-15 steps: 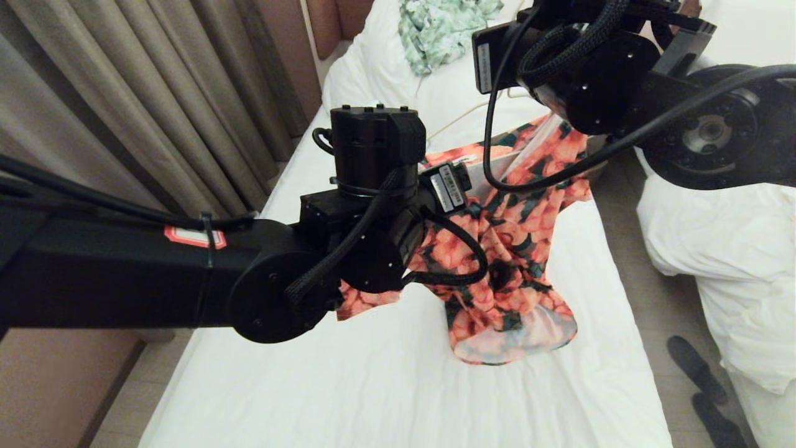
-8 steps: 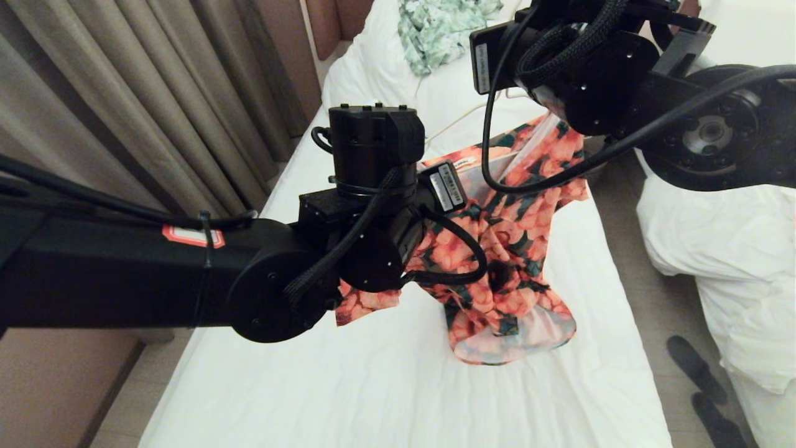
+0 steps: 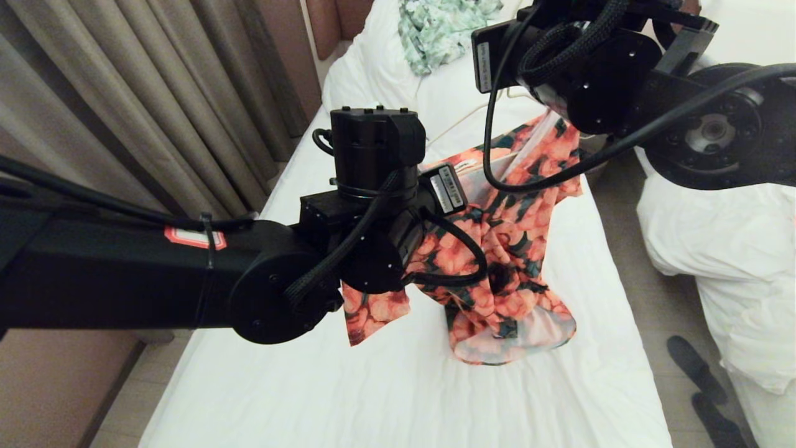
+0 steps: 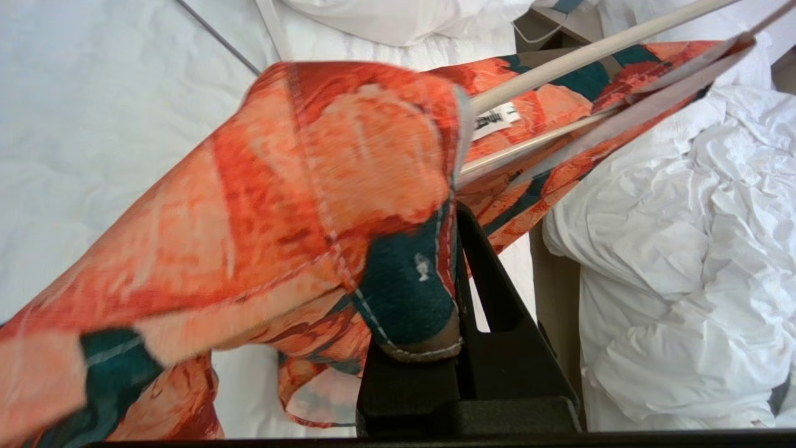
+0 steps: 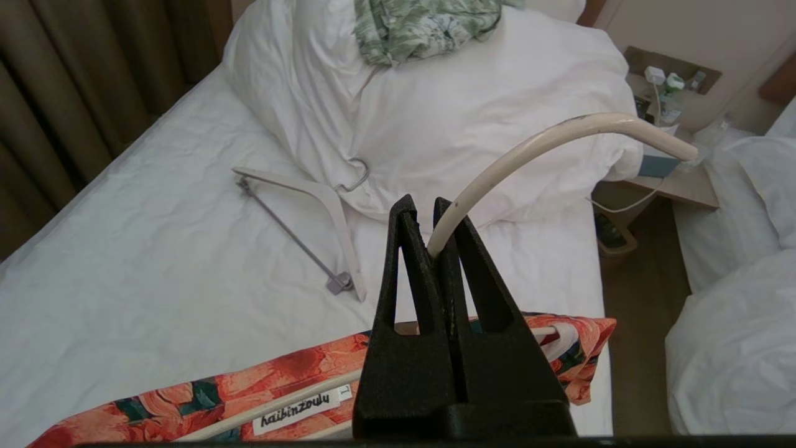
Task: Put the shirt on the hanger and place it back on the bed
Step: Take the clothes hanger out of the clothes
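Two grippers are being seen at work over the single bed with its smooth white sheet (image 3: 398,386). Compared with a second earlier, the left gripper (image 4: 435,348), then spread, is now being pressed together on an edge of the short-sleeved shirt of large orange-pink flowers on dark green (image 3: 504,249); the loose flap at about 7 o'clock of the garment, lying flatter before, is now being lifted and is hanging off the sheet. This is being read as a fresh hold on the cloth, probably for drawing a shoulder over the wire.

The right gripper (image 5: 435,249), at 1 o'clock in the head view, is being held pinched on the neck of the thin cream-white wire hanger (image 5: 535,149), just below its long curved hook. The hanger's arms are being seen running inside the shirt's collar, beside the small white neck label (image 5: 298,407).

The shirt is being held partly raised between both grippers, its lower hem resting on the sheet at about 5 o'clock. A thicker white hanger with a grey bar (image 5: 311,218) and a green-and-white cloth (image 3: 441,28) are lying apart, toward 12 o'clock, untouched.
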Available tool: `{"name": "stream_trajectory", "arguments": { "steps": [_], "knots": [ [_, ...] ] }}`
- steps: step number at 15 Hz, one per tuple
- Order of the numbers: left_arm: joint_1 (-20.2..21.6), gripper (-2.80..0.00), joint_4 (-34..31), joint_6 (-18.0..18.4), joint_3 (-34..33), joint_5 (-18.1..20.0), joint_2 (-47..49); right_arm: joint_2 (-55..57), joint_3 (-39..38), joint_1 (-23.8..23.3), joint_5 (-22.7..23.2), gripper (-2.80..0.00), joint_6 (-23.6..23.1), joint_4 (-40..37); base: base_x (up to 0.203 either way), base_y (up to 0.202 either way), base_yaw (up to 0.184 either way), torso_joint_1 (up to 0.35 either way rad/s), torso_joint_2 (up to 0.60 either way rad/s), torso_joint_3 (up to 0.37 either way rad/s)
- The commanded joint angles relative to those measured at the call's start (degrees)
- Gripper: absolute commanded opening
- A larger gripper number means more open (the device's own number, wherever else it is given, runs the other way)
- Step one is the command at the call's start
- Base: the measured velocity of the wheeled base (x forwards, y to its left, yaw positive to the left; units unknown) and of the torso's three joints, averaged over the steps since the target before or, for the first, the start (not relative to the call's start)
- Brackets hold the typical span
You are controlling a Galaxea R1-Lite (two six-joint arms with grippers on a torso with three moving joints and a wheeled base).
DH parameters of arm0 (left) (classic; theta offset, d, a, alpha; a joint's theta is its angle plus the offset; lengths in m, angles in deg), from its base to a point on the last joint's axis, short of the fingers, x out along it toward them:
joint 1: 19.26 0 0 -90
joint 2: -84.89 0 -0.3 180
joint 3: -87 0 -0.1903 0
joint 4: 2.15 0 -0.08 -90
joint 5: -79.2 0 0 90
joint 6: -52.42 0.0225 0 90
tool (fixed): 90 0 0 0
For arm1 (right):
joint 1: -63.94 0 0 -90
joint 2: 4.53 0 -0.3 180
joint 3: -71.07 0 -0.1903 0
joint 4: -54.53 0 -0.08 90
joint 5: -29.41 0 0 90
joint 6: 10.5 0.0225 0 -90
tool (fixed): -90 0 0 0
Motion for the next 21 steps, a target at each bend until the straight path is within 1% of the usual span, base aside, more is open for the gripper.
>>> {"name": "stream_trajectory", "arguments": {
  "steps": [1, 2, 3, 5, 8, 10, 12, 15, 19, 20, 21],
  "knots": [
    [0.91, -2.80, 0.23, -0.06, 0.02, -0.21, -0.48, -0.50, 0.00, -0.51, -0.21, -2.80, -0.15, 0.15, 0.000, 0.000, 0.000, 0.000, 0.00, 0.000],
    [2.99, -2.80, 0.18, 0.37, 0.02, 0.34, -1.53, -0.88, -0.13, -0.88, -0.24, -2.80, -0.05, 0.15, 0.000, 0.000, 0.000, 0.000, 0.00, 0.000],
    [5.20, -2.80, 0.18, 0.67, 0.01, 1.95, -2.64, -1.39, -0.51, -1.74, -0.20, -2.80, 0.08, 0.15, 0.000, 0.000, 0.000, 0.000, 0.00, 0.000],
    [9.47, -2.80, 0.04, 0.97, -0.40, 6.34, -5.07, -1.66, -0.81, -4.49, -0.18, -2.80, 0.12, 0.15, 0.000, 0.000, 0.000, 0.000, 0.00, 0.000],
    [16.21, -2.80, 0.08, 3.71, 0.08, 8.02, -5.59, -1.65, -0.74, -9.37, -0.18, -2.80, 0.04, 0.15, 0.000, 0.000, 0.000, 0.000, 0.00, 0.000],
    [18.22, -2.80, -0.19, 4.16, 0.70, 8.73, -5.07, -1.58, -0.74, -10.43, -0.16, -2.80, 0.12, 0.24, 0.000, 0.000, 0.000, 0.000, 0.00, 0.000],
    [18.63, -2.80, -0.42, 4.20, 0.67, 10.09, -3.34, -1.32, -0.82, -10.58, -0.18, -2.80, 0.12, 0.86, 0.000, 0.000, 0.000, 0.000, 0.00, 0.000],
    [18.27, -2.80, -0.27, 4.19, 1.41, 10.65, 0.56, 0.13, -1.61, -10.48, -0.18, -2.80, 0.12, 3.56, 0.000, 0.000, 0.000, 0.000, 0.00, 0.000],
    [14.68, -2.80, -0.25, 5.22, 1.00, 10.52, 3.14, 1.99, -1.12, -9.47, -0.18, -2.80, 0.12, 4.28, 0.000, 0.000, 0.000, 0.000, 0.00, 0.000],
    [13.95, -2.80, -0.15, 5.32, 0.86, 10.28, 4.55, 2.20, -0.94, -9.26, -0.18, -2.80, 0.12, 4.28, 0.000, 0.000, 0.000, 0.000, 0.00, 0.000],
    [13.45, -2.80, -0.08, 6.15, 0.69, 9.51, 5.05, 2.29, -0.91, -9.17, -0.18, -2.80, 0.03, 4.28, 0.000, 0.000, 0.000, 0.000, 0.00, 0.000]
  ]
}}
